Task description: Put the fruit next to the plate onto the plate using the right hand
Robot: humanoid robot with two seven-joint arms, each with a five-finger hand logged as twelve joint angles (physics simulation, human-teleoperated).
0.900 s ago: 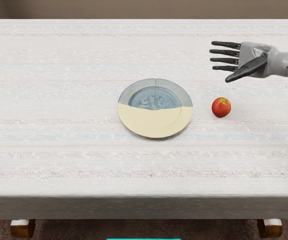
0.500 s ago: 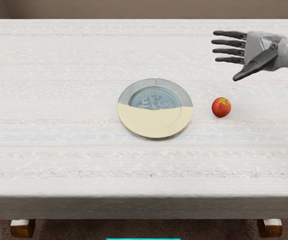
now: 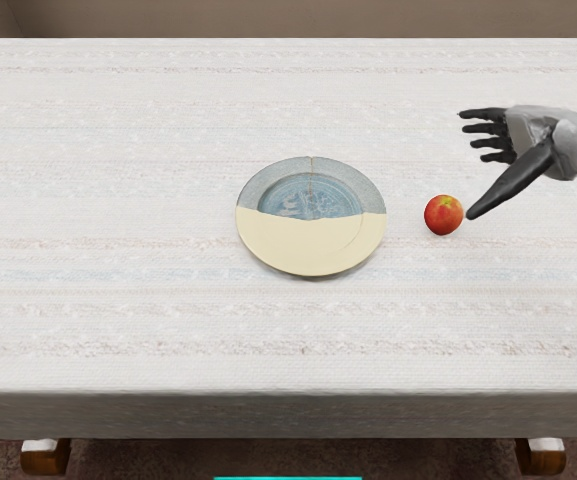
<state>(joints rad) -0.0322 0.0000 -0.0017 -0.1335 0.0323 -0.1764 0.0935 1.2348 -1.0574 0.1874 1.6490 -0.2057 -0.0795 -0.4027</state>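
Note:
A small red apple (image 3: 444, 215) lies on the white tablecloth, just right of the round plate (image 3: 311, 216), whose far half is blue-grey and near half cream. My right hand (image 3: 488, 160) comes in from the right edge and hovers above and to the right of the apple. Its fingers are spread and hold nothing. The thumb (image 3: 508, 184) points down-left, its tip close to the apple's right side. No left arm shows.
The table (image 3: 118, 250) fills the view, its front edge running along the bottom. Two wooden feet (image 3: 43, 456) show below it. Nothing else stands near the plate or the apple.
The right hand has dropped and drawn rightward, with its thumb now reaching down beside the apple. Apple and plate have not moved.

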